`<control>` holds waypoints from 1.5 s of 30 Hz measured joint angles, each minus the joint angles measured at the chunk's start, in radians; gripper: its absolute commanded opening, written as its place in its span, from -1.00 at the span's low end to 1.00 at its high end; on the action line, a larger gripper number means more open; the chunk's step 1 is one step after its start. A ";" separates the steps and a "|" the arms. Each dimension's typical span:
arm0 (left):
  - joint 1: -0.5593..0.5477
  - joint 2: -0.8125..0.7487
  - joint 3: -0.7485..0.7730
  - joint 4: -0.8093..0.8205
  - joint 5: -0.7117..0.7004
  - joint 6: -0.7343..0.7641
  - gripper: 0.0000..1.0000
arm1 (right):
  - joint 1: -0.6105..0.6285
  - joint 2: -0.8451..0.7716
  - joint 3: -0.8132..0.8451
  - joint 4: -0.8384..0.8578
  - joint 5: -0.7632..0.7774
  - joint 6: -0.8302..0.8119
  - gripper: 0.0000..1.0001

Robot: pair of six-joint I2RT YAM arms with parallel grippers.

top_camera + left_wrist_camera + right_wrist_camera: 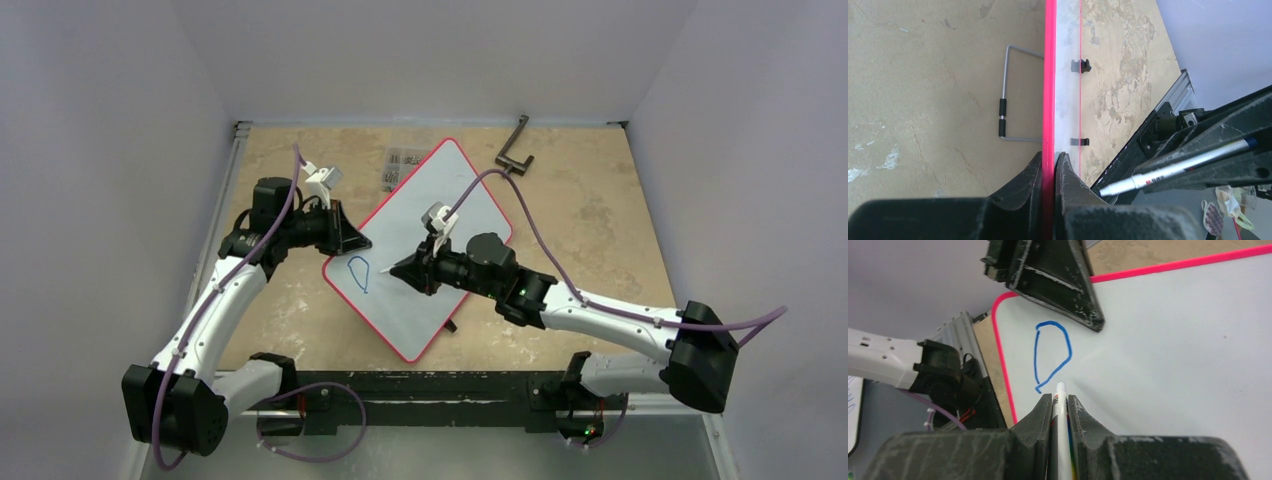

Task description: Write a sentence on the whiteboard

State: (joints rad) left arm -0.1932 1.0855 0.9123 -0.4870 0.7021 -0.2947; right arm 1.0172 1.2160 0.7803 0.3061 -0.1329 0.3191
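right end effector (1059, 398) gripping marker (1059, 414), clamp (515, 149) beyond

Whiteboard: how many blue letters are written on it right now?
1: a blue D-shaped loop near the whiteboard corner that the left hand clamps, just ahead of the marker tip in the right hand. The right arm may hide others.

whiteboard (420, 185), blue loop (359, 275), marker (392, 267) beside it

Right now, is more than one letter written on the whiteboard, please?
No, only a single blue D-shaped loop shows on the whiteboard.
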 measured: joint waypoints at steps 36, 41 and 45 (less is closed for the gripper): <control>0.000 -0.012 0.000 -0.010 0.001 0.000 -1.00 | -0.037 -0.014 -0.003 -0.019 0.149 0.031 -1.00; -0.002 -0.013 0.000 -0.009 0.001 0.000 -1.00 | -0.037 -0.014 -0.003 -0.038 0.177 0.031 -1.00; -0.002 -0.012 0.000 -0.009 0.001 0.000 -1.00 | -0.037 -0.013 -0.003 -0.036 0.188 0.016 -1.00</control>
State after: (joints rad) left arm -0.1951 1.0733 0.9123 -0.4961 0.7033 -0.2947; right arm 0.9806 1.2026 0.7776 0.2703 0.0547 0.3351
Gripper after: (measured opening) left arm 0.054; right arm 0.096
